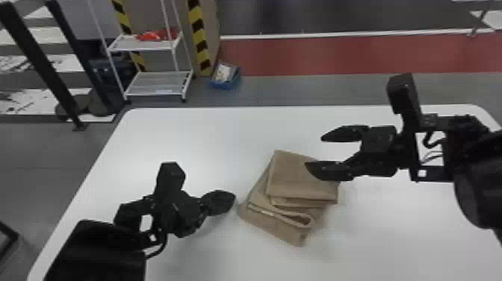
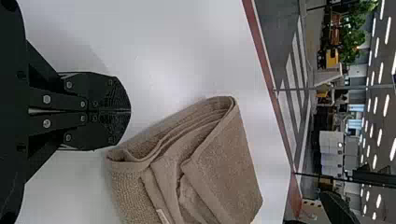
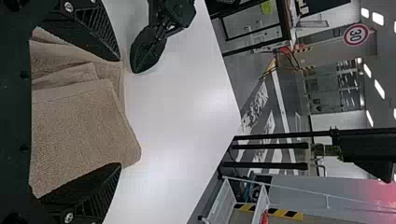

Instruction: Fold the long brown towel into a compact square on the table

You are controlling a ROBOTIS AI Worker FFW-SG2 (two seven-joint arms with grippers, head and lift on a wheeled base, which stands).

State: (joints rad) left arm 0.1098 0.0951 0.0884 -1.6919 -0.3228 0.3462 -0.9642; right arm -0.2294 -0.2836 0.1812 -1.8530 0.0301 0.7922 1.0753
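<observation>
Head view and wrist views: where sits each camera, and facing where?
Head view: on head, facing forward and down over towel; left pincer, right pincer show.
Left wrist view: on left wrist, facing past its shut pincer across towel.
Right wrist view: on right wrist, looking between open fingers; left pincer beyond.
All share towel, table.

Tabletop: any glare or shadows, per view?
Head view: pale glare on the tabletop, soft shadow near the left tool. Left wrist view: faint shadow beside that tool, ceiling lights bright. Right wrist view: whitish glare patch on the tabletop.
</observation>
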